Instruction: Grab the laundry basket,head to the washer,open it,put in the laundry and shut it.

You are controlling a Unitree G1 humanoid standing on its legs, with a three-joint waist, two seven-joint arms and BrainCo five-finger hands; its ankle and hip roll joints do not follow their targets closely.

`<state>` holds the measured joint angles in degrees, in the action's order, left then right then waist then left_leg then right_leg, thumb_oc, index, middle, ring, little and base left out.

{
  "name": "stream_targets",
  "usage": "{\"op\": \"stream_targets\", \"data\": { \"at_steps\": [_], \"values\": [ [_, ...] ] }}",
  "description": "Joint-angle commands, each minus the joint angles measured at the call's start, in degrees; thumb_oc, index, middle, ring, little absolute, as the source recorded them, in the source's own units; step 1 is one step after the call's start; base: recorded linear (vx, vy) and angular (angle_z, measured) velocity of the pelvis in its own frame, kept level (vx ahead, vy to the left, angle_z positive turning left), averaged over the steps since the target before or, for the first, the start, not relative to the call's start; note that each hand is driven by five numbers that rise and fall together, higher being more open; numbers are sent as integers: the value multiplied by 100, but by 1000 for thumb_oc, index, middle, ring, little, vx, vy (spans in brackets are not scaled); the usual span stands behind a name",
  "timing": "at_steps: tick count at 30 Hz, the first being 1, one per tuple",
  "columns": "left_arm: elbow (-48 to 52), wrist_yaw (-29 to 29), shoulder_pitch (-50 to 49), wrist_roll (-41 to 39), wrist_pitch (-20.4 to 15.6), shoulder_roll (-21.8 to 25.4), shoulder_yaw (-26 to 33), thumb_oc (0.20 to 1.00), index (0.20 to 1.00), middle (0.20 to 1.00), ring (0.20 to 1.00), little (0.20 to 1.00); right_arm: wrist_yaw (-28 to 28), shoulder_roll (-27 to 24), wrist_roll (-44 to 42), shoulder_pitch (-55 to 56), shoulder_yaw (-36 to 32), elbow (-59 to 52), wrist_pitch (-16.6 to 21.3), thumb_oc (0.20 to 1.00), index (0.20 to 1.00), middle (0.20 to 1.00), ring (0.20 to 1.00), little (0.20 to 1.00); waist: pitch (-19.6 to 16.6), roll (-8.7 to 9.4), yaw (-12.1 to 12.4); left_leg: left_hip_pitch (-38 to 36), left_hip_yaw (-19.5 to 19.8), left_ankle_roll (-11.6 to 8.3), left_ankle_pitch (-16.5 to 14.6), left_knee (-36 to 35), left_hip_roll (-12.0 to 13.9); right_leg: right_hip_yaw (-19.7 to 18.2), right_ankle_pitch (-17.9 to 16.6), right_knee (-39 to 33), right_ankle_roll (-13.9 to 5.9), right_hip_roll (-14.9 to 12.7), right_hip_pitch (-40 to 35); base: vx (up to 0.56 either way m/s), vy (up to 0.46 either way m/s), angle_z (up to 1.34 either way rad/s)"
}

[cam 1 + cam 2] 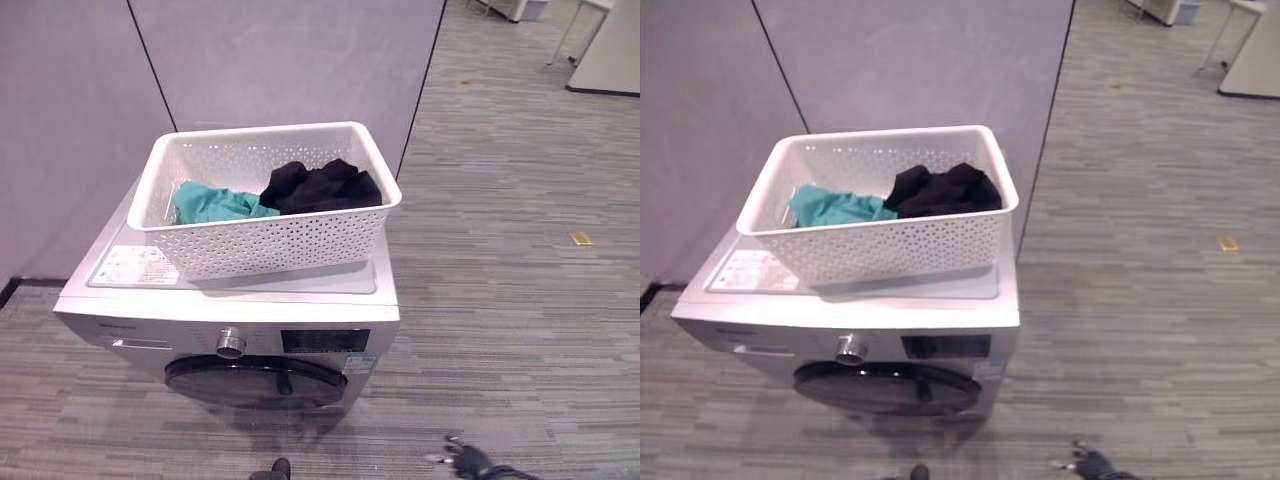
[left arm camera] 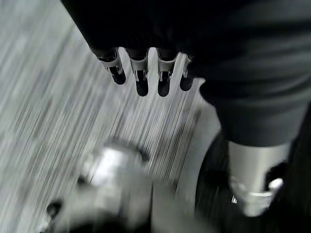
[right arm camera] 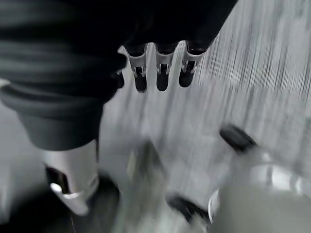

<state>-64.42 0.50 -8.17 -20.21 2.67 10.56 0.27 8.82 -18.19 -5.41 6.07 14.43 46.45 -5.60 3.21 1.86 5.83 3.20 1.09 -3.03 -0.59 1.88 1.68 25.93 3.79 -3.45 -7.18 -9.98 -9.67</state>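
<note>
Washer point(image 1: 240, 300) door point(image 1: 255, 380), nearest in the eye views, looks shut below the basket point(image 1: 270, 245), which sits on the washer's top holding a teal cloth point(image 1: 215, 203) and black cloth point(image 1: 322, 186). Left hand point(image 2: 141, 73), in its wrist view, hangs relaxed over floor, holding nothing. Right hand point(image 3: 163, 73) likewise. Judging by this, opening, loading and shutting remain.

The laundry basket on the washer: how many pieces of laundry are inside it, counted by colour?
Inside the white laundry basket, standing on top of the washer:
Teal garment: 1
Black laundry pile: 1, though it may be more than one piece
Total: 2 visible
</note>
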Motion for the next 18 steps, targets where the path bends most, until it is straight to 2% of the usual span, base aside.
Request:
{"op": "stream_targets", "data": {
  "at_steps": [1,2,4,5,7,10,12,14,15,17,18],
  "values": [
    [-650,231,463,260,-234,63,-497,1000,1000,1000,1000,1000,-206,-8,502,-611,801,298,179,1000,1000,1000,1000,1000,-105,-206,189,-52,383,-162,31,-241,810,-198,-58,126,216,-5,609,-71,-164,0],
    [-652,231,469,260,-235,63,-495,1000,1000,1000,1000,1000,-208,-5,502,-619,802,305,183,1000,1000,1000,1000,1000,-116,-198,177,-28,394,-157,45,-242,798,-187,-70,118,214,-13,622,-82,-198,-3],
    [-510,375,507,273,-271,-62,-856,1000,1000,1000,1000,1000,-292,75,1547,-1062,1812,261,167,1000,1000,1000,1000,1000,-46,-281,245,113,418,-272,113,-116,1053,-367,-16,-119,326,234,589,-91,-204,2],
    [-509,376,511,274,-270,-63,-853,1000,1000,1000,1000,1000,-292,76,1549,-1068,1812,264,167,1000,1000,1000,1000,1000,-51,-277,233,134,428,-268,129,-117,1043,-356,-31,-128,325,227,598,-118,-173,0],
    [-289,549,544,136,-328,-106,-953,1000,1000,1000,1000,1000,-330,-77,2134,-1498,2336,-132,229,1000,1000,1000,1000,1000,115,-398,250,240,420,-322,266,-98,1185,-399,16,-155,350,303,694,-173,-99,-5],
    [14,715,624,-91,-426,-158,-1069,1000,1000,1000,1000,1000,-478,-185,2300,-2023,2632,-289,304,1000,1000,1000,1000,1000,318,-576,216,485,332,-438,726,-435,1339,-320,112,-155,357,327,974,-259,-43,-6],
    [121,794,739,-194,-474,-199,-1087,1000,1000,1000,1000,1000,-550,-260,2168,-2198,2614,-461,336,1000,1000,1000,1000,1000,427,-624,118,639,-16,-445,899,-526,1402,-203,83,-155,364,251,1122,-226,6,18],
    [83,826,952,-129,-469,-231,-1194,1000,1000,1000,1000,1000,-703,-271,2270,-2484,2731,-662,423,1000,1000,1000,1000,1000,579,-526,-66,570,-808,-431,686,-75,1653,-95,53,-155,392,86,1180,-192,-17,76],
    [143,845,997,-94,-499,-226,-1246,1000,1000,1000,1000,1000,-781,-254,2406,-2553,2892,-713,468,1000,1000,1000,1000,1000,642,-498,-90,525,-967,-420,614,199,1730,-73,16,-155,408,37,1210,-200,10,81],
    [416,883,886,-110,-610,-174,-1341,1000,1000,1000,1000,1000,-762,-288,2599,-2774,3085,-913,597,1000,1000,1000,1000,1000,713,-485,-98,377,-704,-421,464,970,1806,-167,-131,-155,407,-24,1244,-82,68,44],
    [521,854,793,-95,-640,-180,-1389,1000,1000,1000,1000,1000,-726,-358,2703,-2820,3176,-1110,672,1000,1000,1000,1000,1000,701,-526,-89,176,-482,-428,228,1133,1750,-189,-169,-150,361,-47,1202,21,144,-5]
  ]
}}
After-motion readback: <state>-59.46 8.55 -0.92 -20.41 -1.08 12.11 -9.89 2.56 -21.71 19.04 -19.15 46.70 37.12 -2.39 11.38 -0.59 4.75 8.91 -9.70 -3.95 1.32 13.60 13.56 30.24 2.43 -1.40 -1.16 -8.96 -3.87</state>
